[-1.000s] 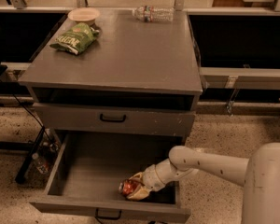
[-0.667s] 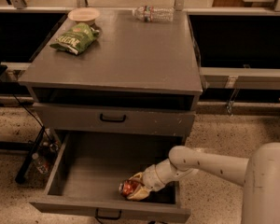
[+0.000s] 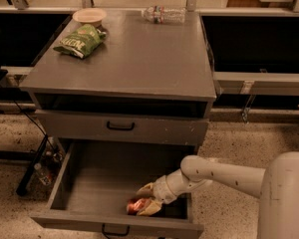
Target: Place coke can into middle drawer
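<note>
Inside middle drawer (image 3: 99, 178) — end effector (image 3: 145, 203) is open beside coke can (image 3: 134, 206).

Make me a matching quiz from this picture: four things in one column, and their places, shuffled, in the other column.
1. coke can
2. green chip bag
3. water bottle
4. claw

A. lying down at the back edge of the cabinet top
B. reaching low into the open middle drawer, at the can
C. left side of the cabinet top, beside the bowl
D. red, on that drawer's floor near its front

Pairs: 1-D, 2-C, 3-A, 4-B
</note>
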`<state>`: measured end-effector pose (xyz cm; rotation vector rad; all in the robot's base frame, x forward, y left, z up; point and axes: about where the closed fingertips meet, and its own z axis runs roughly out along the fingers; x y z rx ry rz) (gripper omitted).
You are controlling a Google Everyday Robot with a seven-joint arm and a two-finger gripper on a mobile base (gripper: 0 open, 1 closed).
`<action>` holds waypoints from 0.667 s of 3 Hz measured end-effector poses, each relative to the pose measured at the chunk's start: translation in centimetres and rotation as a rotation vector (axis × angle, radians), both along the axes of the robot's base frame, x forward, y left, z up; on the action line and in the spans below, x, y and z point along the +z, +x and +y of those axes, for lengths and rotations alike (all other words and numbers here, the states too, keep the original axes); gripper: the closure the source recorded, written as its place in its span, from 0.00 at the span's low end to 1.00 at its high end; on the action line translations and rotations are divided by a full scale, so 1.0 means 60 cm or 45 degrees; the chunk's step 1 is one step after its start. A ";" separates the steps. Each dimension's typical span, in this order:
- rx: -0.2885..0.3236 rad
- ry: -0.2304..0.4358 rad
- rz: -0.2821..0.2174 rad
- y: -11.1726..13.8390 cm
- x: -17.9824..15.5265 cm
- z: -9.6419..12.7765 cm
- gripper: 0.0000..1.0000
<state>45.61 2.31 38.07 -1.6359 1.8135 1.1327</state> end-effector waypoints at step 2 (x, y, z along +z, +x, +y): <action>0.000 0.000 0.000 0.000 0.000 0.000 0.00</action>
